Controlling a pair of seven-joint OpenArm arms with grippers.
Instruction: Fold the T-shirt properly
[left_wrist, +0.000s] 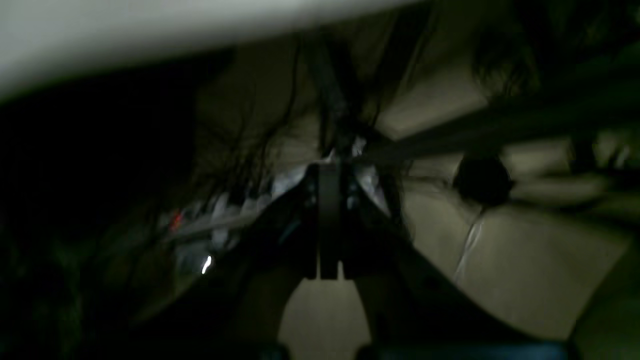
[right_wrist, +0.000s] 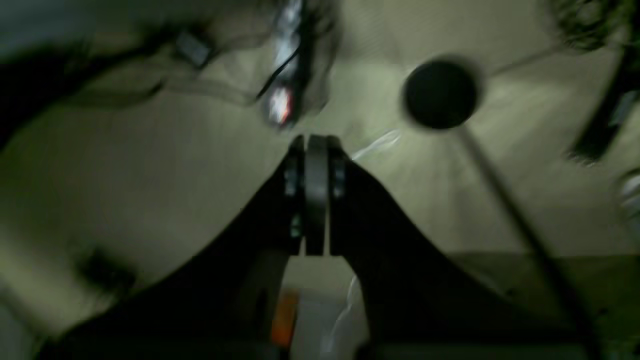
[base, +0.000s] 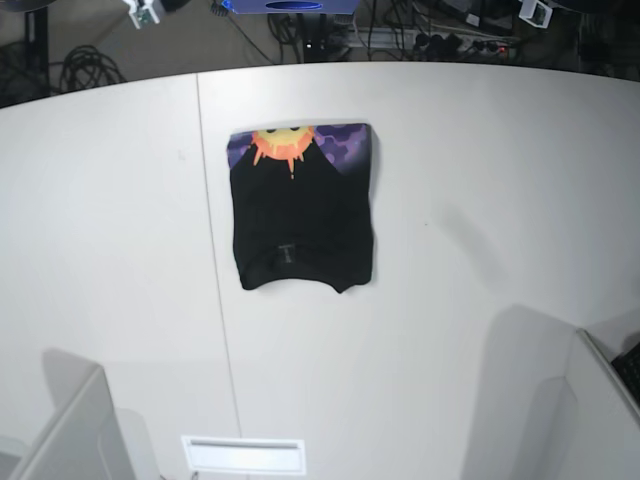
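Note:
The T-shirt (base: 305, 215) lies folded into a compact black rectangle on the white table (base: 480, 180), left of centre. A band of orange sun and purple print shows along its far edge, and the neck label faces up near its front edge. Only the tips of both grippers appear in the base view, at its top edge. In the left wrist view my left gripper (left_wrist: 330, 170) is shut with nothing between its fingers. My right gripper (right_wrist: 316, 142) is likewise shut and empty in the right wrist view. Both wrist views are dark and blurred, and the T-shirt does not show in them.
A seam (base: 212, 260) crosses the table just left of the shirt. White panels stand at the front left corner (base: 70, 430) and the front right corner (base: 600, 420). Cables and a power strip (right_wrist: 280, 102) lie beyond the table, near a round black object (right_wrist: 440, 92).

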